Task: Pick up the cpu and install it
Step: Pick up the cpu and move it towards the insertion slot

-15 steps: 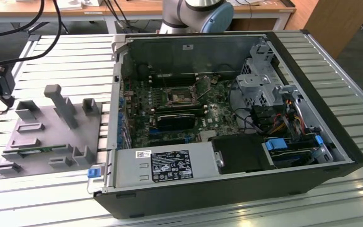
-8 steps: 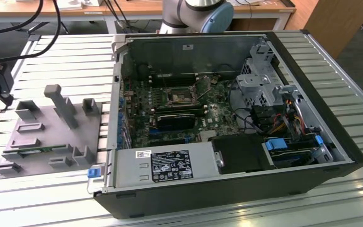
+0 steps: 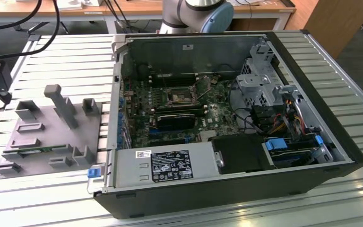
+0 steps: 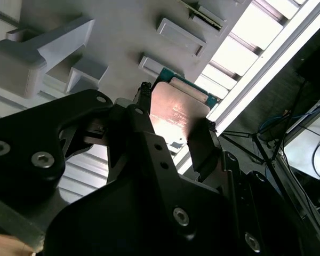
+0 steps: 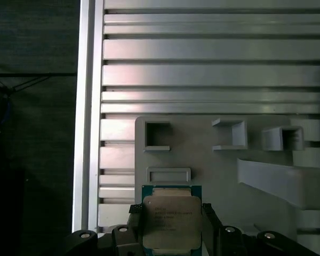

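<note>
A slatted metal table is seen in the exterior view. Much of it is taken up by an open computer case laid on its side. Inside the case a green motherboard is exposed, with the dark square socket set near its middle. On the exterior view's left, close beside the case, a grey fixture plate with upright posts and shallow pockets is laid on the slats.

In the first wrist view the gripper is found over that plate, close to the table's edge rail. Its black fingers are drawn in against two opposite edges of the cpu, so the chip is judged to be pinched between them. It is raised off the plate.

The cpu is held flat, with its silver-grey top turned toward the first wrist camera and a thin greenish edge shown beyond the metal. Just beside that edge a low rectangular frame of the plate is seen. As the chip is square, no long axis is offered. The relation that matters is that the chip is centred between the fingers, while the socket lies far off toward the exterior view's right, inside the case walls.
</note>
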`<state>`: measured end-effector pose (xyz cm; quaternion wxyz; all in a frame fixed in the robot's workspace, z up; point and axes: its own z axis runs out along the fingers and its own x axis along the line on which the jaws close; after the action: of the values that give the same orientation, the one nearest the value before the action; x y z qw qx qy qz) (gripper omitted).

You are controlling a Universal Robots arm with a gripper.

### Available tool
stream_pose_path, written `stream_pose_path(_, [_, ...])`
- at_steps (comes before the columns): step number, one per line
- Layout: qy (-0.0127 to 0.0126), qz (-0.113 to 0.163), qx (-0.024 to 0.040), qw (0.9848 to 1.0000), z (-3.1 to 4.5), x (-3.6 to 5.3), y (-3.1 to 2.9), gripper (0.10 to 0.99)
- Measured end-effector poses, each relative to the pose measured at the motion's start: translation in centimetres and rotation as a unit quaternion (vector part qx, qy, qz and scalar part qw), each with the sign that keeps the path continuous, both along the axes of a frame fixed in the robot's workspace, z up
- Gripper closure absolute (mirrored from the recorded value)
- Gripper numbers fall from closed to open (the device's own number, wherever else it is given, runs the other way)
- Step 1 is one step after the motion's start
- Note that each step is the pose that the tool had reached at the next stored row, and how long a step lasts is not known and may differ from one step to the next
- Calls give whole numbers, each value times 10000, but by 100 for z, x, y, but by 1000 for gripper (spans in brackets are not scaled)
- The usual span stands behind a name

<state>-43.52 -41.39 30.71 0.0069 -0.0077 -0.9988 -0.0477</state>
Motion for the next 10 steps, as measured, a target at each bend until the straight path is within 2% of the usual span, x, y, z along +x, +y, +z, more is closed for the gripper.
stream_pose_path(10, [0,0,0,10000,98,0,0,561])
